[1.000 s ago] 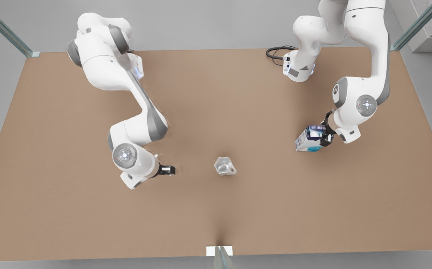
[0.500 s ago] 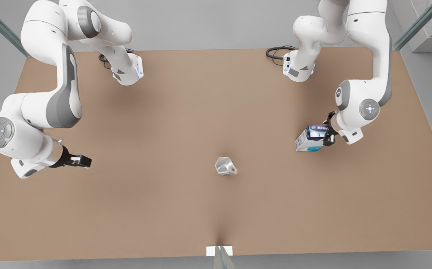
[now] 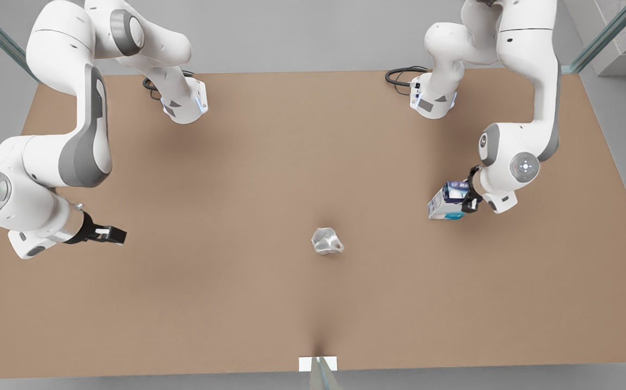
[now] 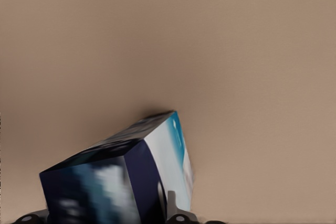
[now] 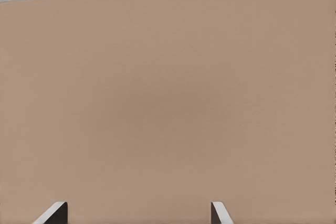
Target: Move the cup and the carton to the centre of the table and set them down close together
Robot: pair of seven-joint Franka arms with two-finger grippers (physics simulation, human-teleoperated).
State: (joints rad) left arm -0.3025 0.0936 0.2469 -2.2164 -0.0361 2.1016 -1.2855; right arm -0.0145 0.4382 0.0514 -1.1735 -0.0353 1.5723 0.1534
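While the left gripper (image 3: pixel 467 190) closes in around the carton (image 3: pixel 445 201) at the front view's right, grasping it is the step in hand.
The cup (image 3: pixel 327 241) already sits near the middle of the table (image 3: pixel 313 303), untouched and well apart from the carton, so I judge the next move calls for bringing the carton across toward the front view's left and setting it down just beside the cup without knocking it. The carton is a small box, dark blue and white with a teal band at its far end, standing on the table and not yet held. The cup is small, silvery-grey, shiny and faceted. The right gripper (image 3: pixel 108 234) waits at the front view's left with its fingers (image 5: pixel 52 214) spread apart, holding nothing.
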